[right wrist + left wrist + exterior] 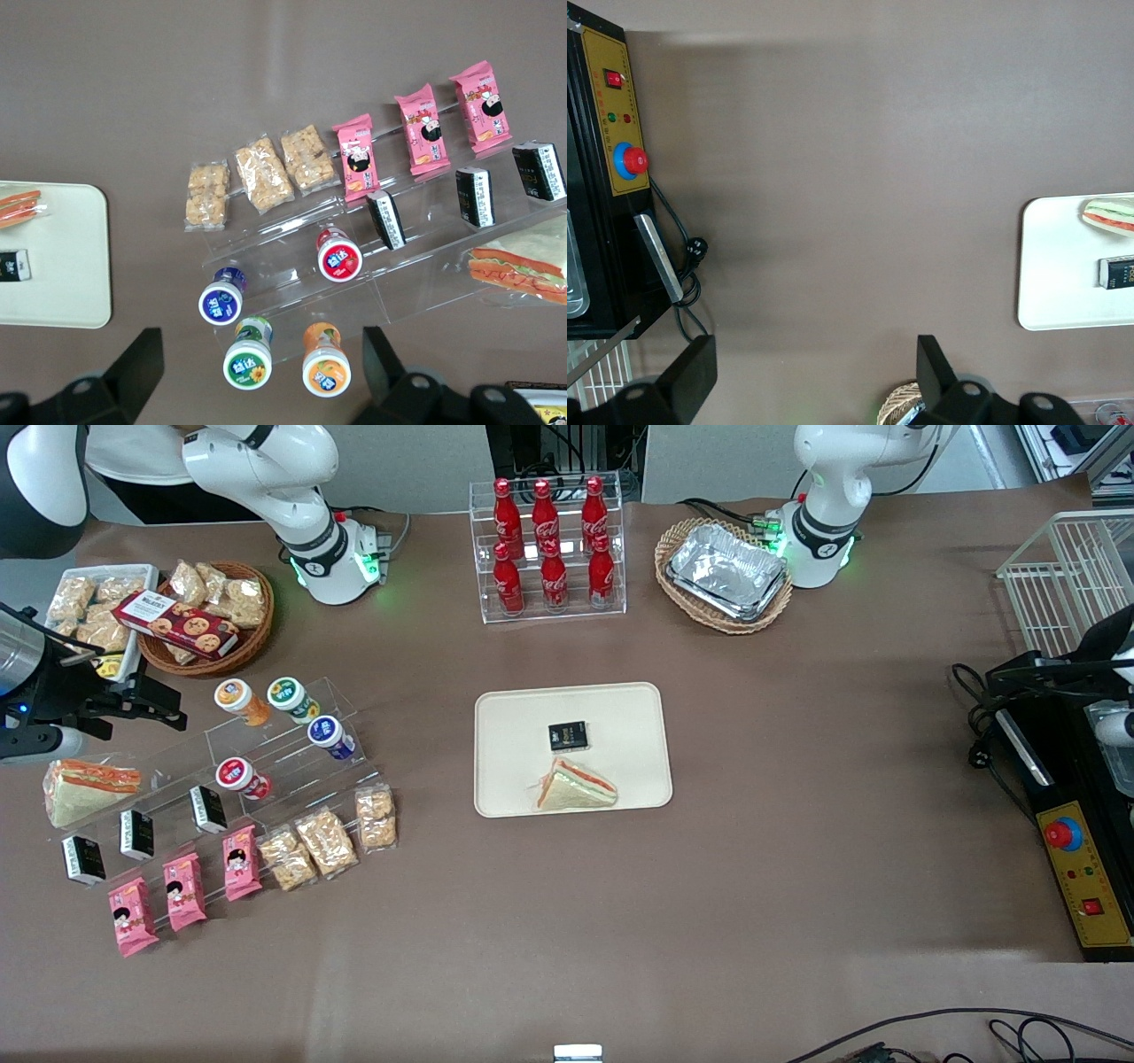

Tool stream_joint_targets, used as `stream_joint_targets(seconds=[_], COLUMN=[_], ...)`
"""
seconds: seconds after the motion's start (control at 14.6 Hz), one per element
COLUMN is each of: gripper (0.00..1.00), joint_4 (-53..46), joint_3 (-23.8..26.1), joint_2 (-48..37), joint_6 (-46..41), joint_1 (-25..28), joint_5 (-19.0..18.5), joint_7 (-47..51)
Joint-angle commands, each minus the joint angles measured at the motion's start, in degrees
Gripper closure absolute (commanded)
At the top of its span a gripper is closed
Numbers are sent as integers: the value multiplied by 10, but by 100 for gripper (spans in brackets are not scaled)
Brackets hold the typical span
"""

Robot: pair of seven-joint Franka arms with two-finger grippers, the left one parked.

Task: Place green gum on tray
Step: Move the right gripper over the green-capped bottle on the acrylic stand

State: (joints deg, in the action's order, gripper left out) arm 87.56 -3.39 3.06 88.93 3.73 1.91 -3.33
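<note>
- The green gum (293, 699) lies on the top step of a clear acrylic stand (292, 757) toward the working arm's end of the table (797, 779), between the orange-lidded bottle (241, 701) and the blue-lidded bottle (330, 737).
- In the wrist view the green gum (248, 358) shows its round white-and-green lid, untouched.
- The tool (263, 367) hangs above that stand with its fingers spread wide and nothing between them; the green gum sits below the gap.
- The tray (620, 717) rests near the table's middle, well apart from the stand.
- On the tray lie a wrapped sandwich (574, 786) and a small black packet (568, 736).
</note>
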Motion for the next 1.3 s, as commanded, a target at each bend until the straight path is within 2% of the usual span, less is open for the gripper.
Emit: stream_joint_targets(seconds=[0.0, 0.34, 0.48, 0.75, 0.96, 1.23], gripper=[0, 0, 0, 0, 0, 0], joint_4=[-4, -1, 10, 61, 140, 287], joint_3=[-2, -9, -10, -9, -7, -1], joint_2=[-4, -16, -40, -109, -175, -259], joint_6=[-5, -27, -74, -79, -66, 15], joint_1=[-1, 0, 4, 3, 4, 5], joint_5=[-2, -1, -3, -2, -2, -2], joint_7=[3, -2, 6, 6, 7, 18])
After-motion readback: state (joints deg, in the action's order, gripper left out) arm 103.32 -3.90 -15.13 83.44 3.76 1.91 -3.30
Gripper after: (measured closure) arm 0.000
